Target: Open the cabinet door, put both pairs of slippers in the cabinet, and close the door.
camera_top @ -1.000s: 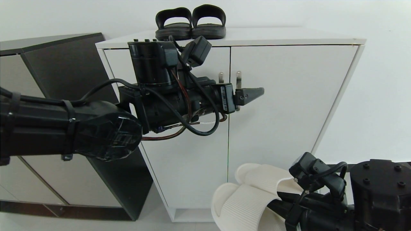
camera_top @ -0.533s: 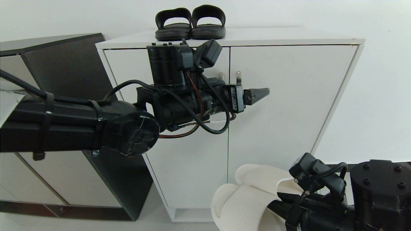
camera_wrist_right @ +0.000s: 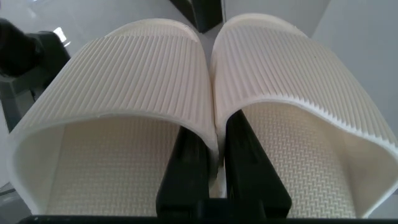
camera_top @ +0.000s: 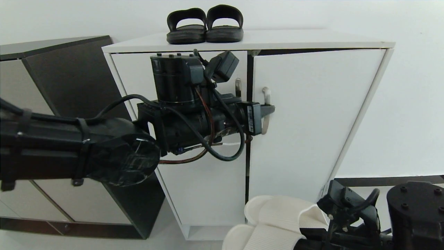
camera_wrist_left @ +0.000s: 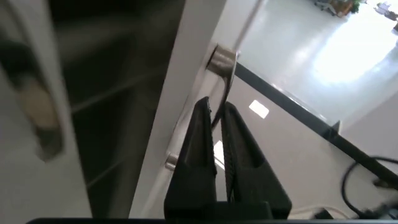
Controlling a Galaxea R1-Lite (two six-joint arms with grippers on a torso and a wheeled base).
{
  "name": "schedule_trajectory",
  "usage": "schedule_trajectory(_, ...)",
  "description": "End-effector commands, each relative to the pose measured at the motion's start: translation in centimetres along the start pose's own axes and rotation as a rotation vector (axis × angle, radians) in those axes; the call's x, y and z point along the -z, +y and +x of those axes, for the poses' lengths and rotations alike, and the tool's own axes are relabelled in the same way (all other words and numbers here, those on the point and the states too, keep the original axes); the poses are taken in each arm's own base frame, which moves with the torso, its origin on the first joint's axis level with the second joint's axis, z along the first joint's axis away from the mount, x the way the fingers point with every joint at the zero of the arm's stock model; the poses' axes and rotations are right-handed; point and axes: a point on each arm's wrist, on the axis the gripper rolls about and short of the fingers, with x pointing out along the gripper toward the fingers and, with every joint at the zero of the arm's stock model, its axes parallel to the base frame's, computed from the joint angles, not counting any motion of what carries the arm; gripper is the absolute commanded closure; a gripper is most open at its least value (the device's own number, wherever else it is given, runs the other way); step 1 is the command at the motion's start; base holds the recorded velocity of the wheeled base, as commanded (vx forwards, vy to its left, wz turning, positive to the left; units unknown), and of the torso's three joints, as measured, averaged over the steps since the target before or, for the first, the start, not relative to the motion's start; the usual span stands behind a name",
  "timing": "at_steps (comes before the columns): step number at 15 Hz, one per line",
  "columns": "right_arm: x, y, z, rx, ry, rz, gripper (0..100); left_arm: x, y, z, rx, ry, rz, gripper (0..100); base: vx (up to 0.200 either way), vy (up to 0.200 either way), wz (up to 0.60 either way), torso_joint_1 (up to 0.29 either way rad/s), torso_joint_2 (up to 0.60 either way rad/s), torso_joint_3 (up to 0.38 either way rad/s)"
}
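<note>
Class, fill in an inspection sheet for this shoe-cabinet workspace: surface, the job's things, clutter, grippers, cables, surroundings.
Surface: white cabinet top, flat, bearing the black slippers side by side toward its left end.
Job's things: right door ajar, with a dark gap along its handle edge; left door shut; white slippers held low in front of the cabinet.
Clutter: nothing seen.
Grippers: left gripper shut on the right door's handle; right gripper shut on the white slippers' adjoining strap edges.
Cables: black and reddish cables loop loosely at the left wrist, in front of the left door.
Surroundings: dark cabinet on the robot's left of the white one; white wall behind.
</note>
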Motion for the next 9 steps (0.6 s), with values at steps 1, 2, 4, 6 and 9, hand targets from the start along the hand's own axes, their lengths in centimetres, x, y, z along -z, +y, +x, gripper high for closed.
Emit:
schedule_trajectory(1,0.1,0.1,-1.0,-0.017,-0.018,-0.006,100,-0.6,-2.4,-2.7,0.045,-0.012,0.006,100,0.0,0.0,0.0,0.0,0.0,0.0)
schedule_trajectory(2,0.1,0.1,-1.0,-0.017,-0.018,-0.006,100,-0.6,-2.9,-3.5,0.051,-0.012,0.008,100,0.0,0.0,0.0,0.0,0.0,0.0)
schedule_trajectory(4,0.2,0.1,-0.9,-0.015,-0.012,-0.005,100,-0.7,-3.9,-5.0,0.055,-0.016,0.013,100,0.0,0.0,0.0,0.0,0.0,0.0)
schedule_trajectory(6,0.2,0.1,-0.9,-0.016,-0.009,-0.007,100,-0.9,-4.4,-6.5,0.045,-0.028,0.014,100,0.0,0.0,0.0,0.0,0.0,0.0)
schedule_trajectory(9,0.4,0.2,-0.6,-0.018,0.003,-0.02,100,-0.9,-3.2,-7.2,0.001,-0.034,0.01,100,0.0,0.0,0.0,0.0,0.0,0.0)
